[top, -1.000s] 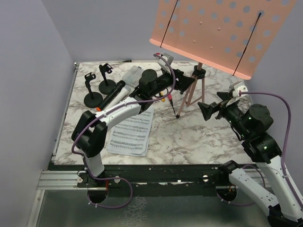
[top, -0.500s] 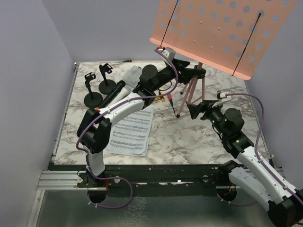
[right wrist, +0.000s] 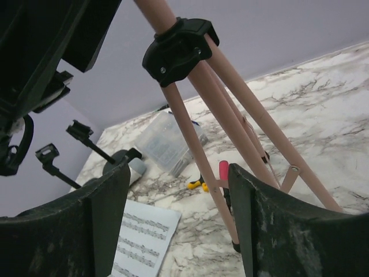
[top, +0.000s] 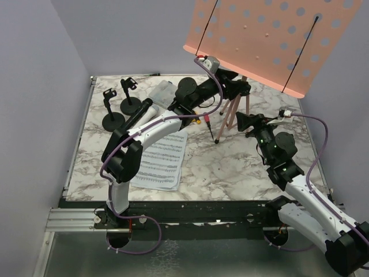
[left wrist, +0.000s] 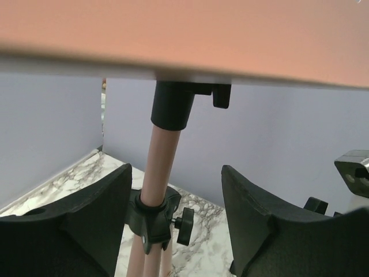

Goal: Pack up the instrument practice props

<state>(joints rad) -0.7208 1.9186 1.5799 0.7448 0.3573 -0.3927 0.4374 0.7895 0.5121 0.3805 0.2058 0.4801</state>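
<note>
The left gripper [left wrist: 174, 184] sits open just short of the pole of the pink tripod [top: 229, 115], just under its desk, while the right gripper [right wrist: 179, 173], also open, faces the legs above the counter [top: 219, 167], seemingly to steady it for folding.

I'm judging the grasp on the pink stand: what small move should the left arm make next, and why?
Probably ease the left gripper forward around the tripod pole: its jaws are open with the pole still ahead of their tips, just under the desk. The right gripper is open, facing the legs.
</note>
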